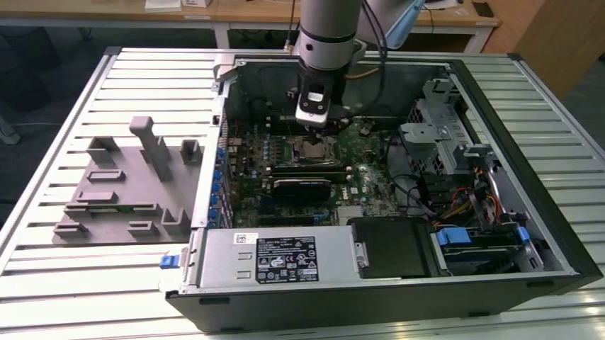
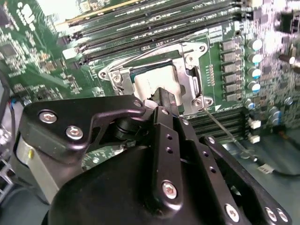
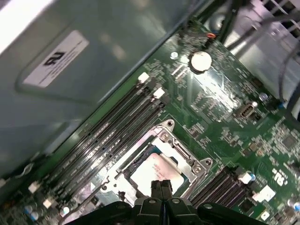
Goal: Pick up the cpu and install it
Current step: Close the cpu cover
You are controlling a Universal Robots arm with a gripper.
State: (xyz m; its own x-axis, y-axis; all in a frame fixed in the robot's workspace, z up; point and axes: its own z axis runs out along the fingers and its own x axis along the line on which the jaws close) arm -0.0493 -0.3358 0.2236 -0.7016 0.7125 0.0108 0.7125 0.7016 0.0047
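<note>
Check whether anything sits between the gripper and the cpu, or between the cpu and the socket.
Nothing visible does. In the first wrist view the gripper, fingertips closed together, is right at the edge of the cpu, and the cpu already lies inside the socket's metal frame on the motherboard.

A large black label [image 1: 283, 258] with dense white print and small symbols sits on the silver power supply [image 1: 212, 268] in the lower middle of the exterior view; its words are too small to read. In the first wrist view a white sticker [image 3: 56, 56] with grey print stands on the case wall [image 3: 140, 40]. White lettering [image 2: 18, 14] marks the green board [image 2: 42, 65] in the second wrist view, illegible.
</note>
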